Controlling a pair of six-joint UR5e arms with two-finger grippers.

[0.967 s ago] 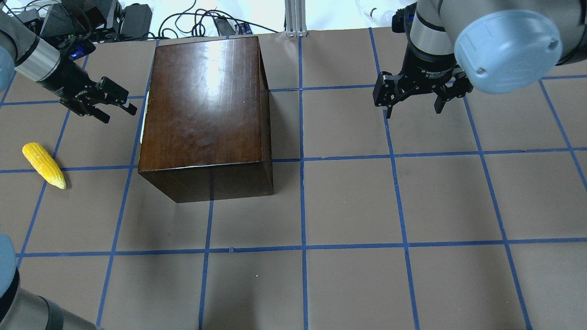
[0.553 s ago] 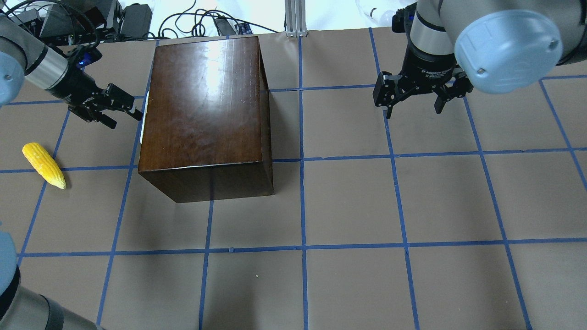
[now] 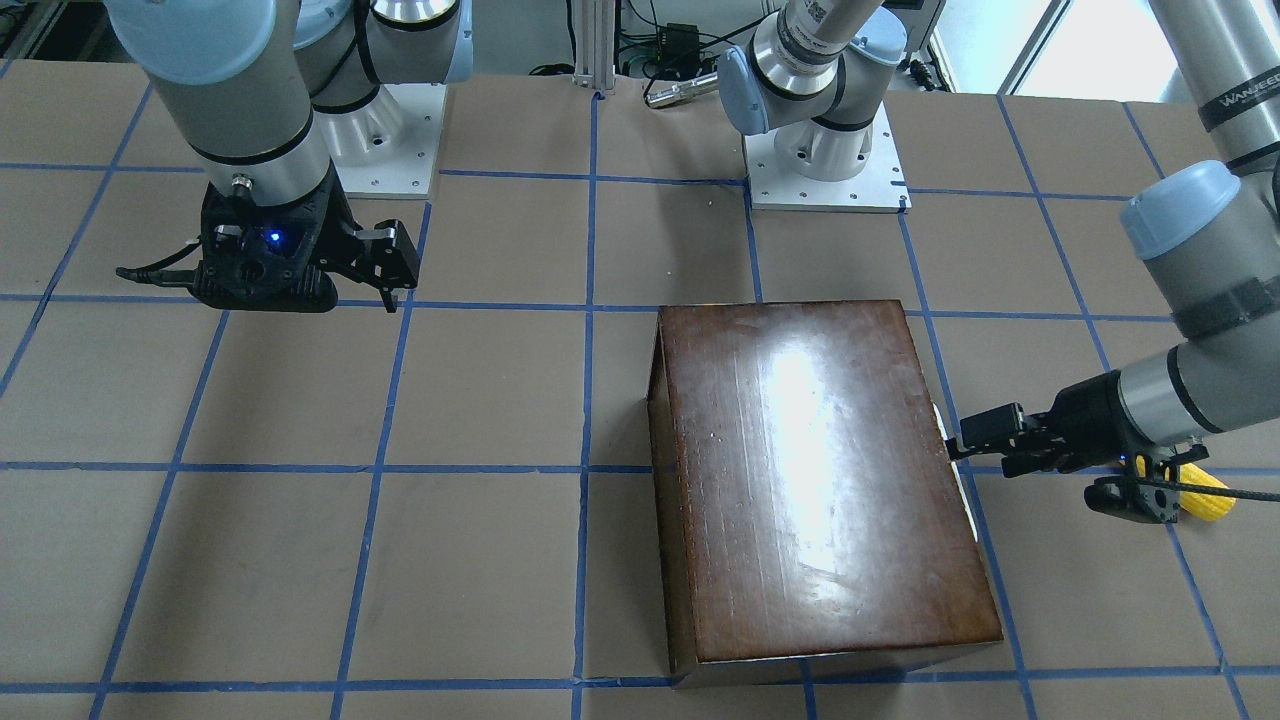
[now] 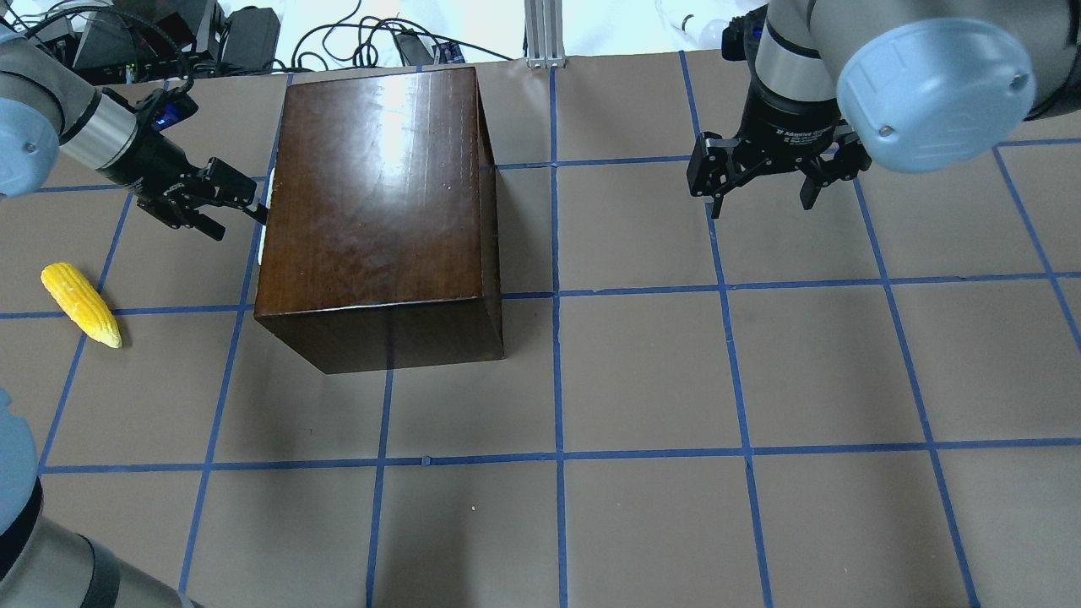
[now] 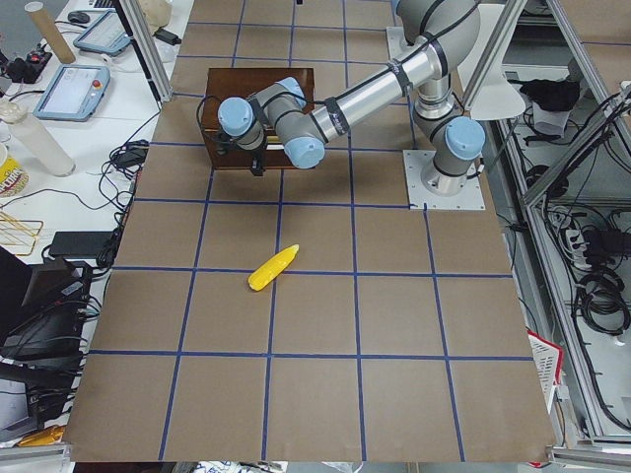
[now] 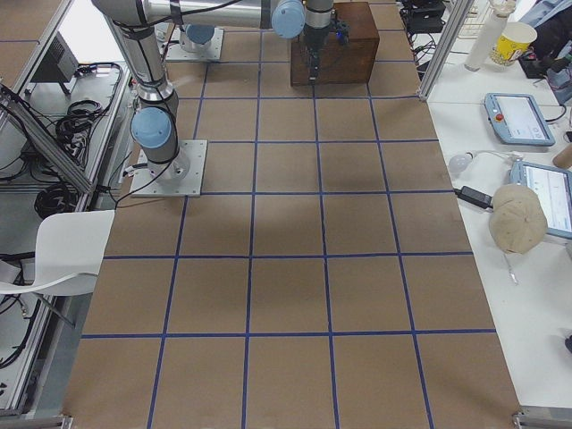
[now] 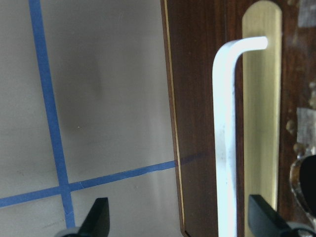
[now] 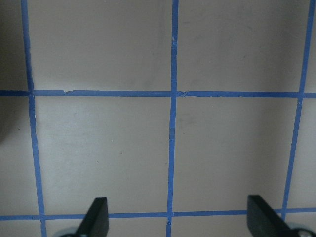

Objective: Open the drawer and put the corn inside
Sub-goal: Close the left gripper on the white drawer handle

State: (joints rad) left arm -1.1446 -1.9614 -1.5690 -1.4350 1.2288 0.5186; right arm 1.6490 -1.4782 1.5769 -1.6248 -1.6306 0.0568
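The glossy dark-brown box (image 4: 380, 194) stands at the back left of the table and also shows in the front view (image 3: 810, 480). Its drawer is shut. The left wrist view shows the dark front panel (image 7: 197, 98) with a silver bar handle (image 7: 223, 148) on a brass plate. My left gripper (image 4: 239, 218) is open and close to that face, and the handle lies ahead between the fingertips (image 7: 101, 217). The yellow corn (image 4: 82, 304) lies on the table left of the box, apart from the gripper. My right gripper (image 4: 760, 198) is open and empty over the back right.
The brown table cover (image 4: 642, 380) carries a blue tape grid. Cables and power bricks (image 4: 245, 34) lie beyond the back edge. An aluminium post (image 4: 545, 34) stands behind the box. In the front view the corn (image 3: 1210, 492) is partly hidden behind the left wrist.
My left gripper has moved right toward the box's left face and now sits right next to it, still open. The right arm, the corn and the box have not moved.
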